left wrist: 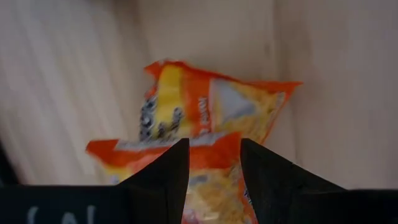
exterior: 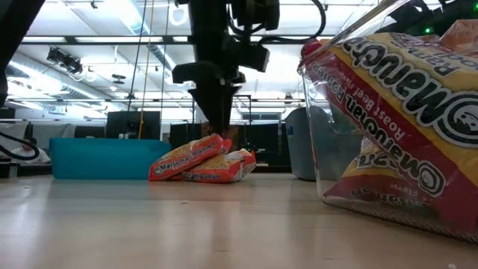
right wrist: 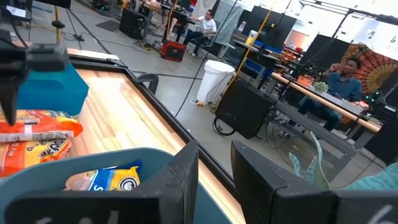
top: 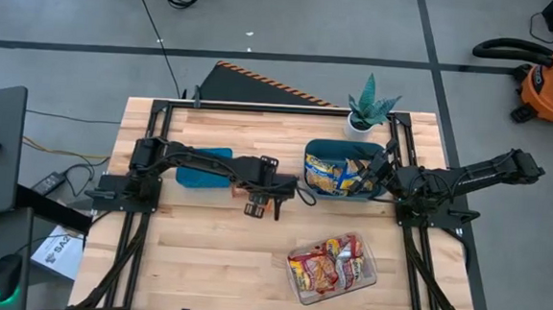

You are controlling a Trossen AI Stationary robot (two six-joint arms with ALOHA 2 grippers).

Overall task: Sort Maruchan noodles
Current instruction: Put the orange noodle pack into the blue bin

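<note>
Two orange packets [exterior: 200,163] sit stacked on the bare wood near the middle of the table, and the left gripper [left wrist: 214,163] is right on top of them, fingers parted and straddling the upper one, so it's released, not gripping yet. Just behind it toward the table's left edge is a teal bin [top: 204,165], which looks like the likely drop spot, though I can't see into it. If I were doing this pick, I'd come straight down so the pads bite only the top packet's edge: shiny plastic slides, and a sloppy pinch could drag the lower one along or crumple the noodles. Moving right, the second teal bin [top: 341,170] near the far right corner holds blue-and-yellow packets [top: 335,175]; I make out about three, can't be sure. The right gripper [right wrist: 214,163] hangs at that bin's rim, fingers apart, holding nothing. Near the front edge, the clear tray [top: 365,279] has a heap of red-and-yellow packets [top: 325,266], maybe five, too jumbled to count cleanly. A potted plant [top: 370,111] sits at the far edge.
</note>
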